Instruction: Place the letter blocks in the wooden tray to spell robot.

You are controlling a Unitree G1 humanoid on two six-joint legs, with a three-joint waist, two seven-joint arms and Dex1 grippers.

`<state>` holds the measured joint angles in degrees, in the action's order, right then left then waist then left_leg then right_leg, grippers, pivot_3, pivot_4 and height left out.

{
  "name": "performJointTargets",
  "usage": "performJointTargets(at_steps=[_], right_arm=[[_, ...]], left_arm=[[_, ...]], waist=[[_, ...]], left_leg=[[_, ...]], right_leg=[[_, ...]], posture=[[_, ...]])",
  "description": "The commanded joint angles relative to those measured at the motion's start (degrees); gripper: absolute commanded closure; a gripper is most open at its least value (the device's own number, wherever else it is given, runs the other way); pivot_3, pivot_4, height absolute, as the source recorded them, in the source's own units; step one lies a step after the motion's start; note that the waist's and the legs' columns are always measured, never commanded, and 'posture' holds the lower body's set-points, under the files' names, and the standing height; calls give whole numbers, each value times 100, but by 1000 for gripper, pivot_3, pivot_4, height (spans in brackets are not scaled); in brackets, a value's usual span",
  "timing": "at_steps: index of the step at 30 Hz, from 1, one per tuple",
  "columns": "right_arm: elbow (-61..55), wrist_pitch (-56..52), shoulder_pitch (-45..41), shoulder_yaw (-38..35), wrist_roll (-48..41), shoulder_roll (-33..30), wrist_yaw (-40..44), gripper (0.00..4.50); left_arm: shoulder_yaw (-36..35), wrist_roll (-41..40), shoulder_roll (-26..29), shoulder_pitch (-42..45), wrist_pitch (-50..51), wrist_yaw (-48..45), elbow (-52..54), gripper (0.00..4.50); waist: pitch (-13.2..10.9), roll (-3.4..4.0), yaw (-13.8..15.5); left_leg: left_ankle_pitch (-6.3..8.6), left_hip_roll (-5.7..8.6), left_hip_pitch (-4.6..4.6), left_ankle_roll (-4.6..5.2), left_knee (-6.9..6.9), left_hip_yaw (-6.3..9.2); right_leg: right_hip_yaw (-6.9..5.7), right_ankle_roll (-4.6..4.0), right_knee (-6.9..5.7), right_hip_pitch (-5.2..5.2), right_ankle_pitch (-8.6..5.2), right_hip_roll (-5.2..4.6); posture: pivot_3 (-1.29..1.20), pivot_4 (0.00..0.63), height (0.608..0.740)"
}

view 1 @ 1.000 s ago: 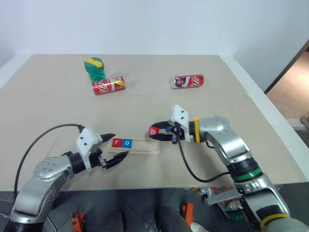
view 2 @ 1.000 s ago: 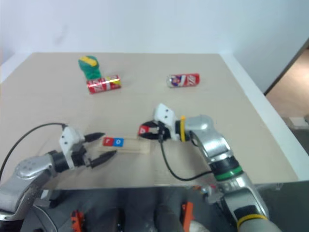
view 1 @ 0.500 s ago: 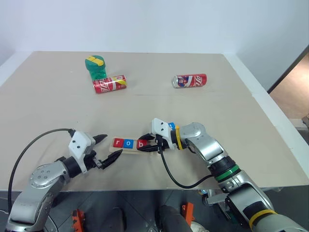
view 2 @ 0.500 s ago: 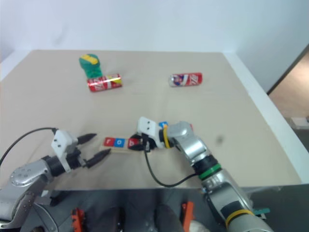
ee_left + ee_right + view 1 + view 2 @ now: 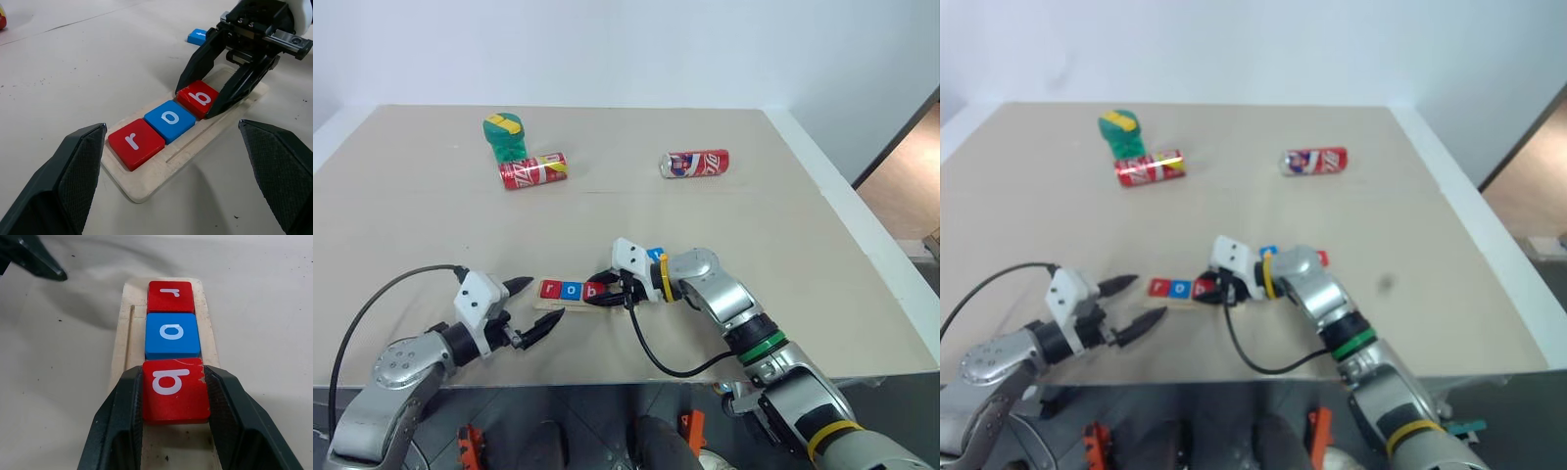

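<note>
The wooden tray lies near the table's front edge. In its slot sit a red r block, a blue o block and a red b block in a row. My right gripper is shut on the b block, which rests in the slot touching the o block. My left gripper stands open at the tray's left end, its fingers apart with nothing between them. A loose blue letter block lies on the table just behind my right gripper.
Two red soda cans lie on their sides at the back of the table. A green object with a yellow stripe stands beside the left can. The table's front edge runs just below the tray.
My right gripper has come down and to the left with the red b block, from above the table into the tray's slot beside the o. The left gripper drew back a little to the left.
</note>
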<state>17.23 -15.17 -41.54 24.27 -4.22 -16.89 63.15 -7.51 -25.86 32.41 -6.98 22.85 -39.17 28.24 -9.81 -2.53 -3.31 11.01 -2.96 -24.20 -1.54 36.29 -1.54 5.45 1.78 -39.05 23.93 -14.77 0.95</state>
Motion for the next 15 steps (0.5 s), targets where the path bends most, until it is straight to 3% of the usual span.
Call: performJointTargets(at_steps=[1, 2, 5, 6, 7, 10, 15], right_arm=[[30, -103, -67, -28, 15, 117, -26, 2734], [-22, -163, -66, -66, -18, 149, -62, 2734], [-142, -299, -72, -170, -101, 209, -146, 1696], [-167, -339, -73, -185, -114, 210, -149, 1696], [-191, -372, -69, -193, -124, 205, -143, 1142], [-256, -458, -37, -226, -149, 184, -154, 150], [-701, -837, -84, -695, -443, 145, -420, 34]], left_arm=[[10, 26, 20, -1, -92, 24, 236, 0], [36, 39, 9, 7, -93, 31, 231, 0], [62, 47, -8, 17, -95, 41, 222, 0], [61, 45, -8, 17, -95, 41, 219, 0], [61, 44, -7, 16, -97, 37, 216, 0], [71, 39, -12, 36, -118, 10, 193, 0], [111, -118, 44, 150, -109, -206, 230, 0]], waist=[[0, 0, -1], [0, 0, -1], [0, 0, -1], [0, 0, -1], [0, 0, 0], [0, 0, 2], [-1, 1, 4]], left_leg=[[0, -1, 1, 0, 0, 0], [0, -2, 2, 0, 0, -1], [0, -3, 2, 0, 0, -1], [0, -3, 2, 0, 0, -1], [0, -4, 2, 0, 0, -1], [0, -3, 1, 0, 1, -2], [0, -4, -5, 0, 1, -2]], right_leg=[[0, -1, 0, 0, 1, 1], [0, -2, 0, 0, 2, 1], [0, -3, 0, 0, 2, 2], [0, -3, 0, 0, 2, 3], [0, -4, 0, 0, 2, 4], [1, -5, 0, 0, 4, 3], [0, -5, 0, 6, 3, 3]], posture=[[0, 150, 740], [0, 150, 740], [0, 150, 740], [0, 150, 740], [0, 150, 740], [0, 150, 740], [0, 150, 740]])
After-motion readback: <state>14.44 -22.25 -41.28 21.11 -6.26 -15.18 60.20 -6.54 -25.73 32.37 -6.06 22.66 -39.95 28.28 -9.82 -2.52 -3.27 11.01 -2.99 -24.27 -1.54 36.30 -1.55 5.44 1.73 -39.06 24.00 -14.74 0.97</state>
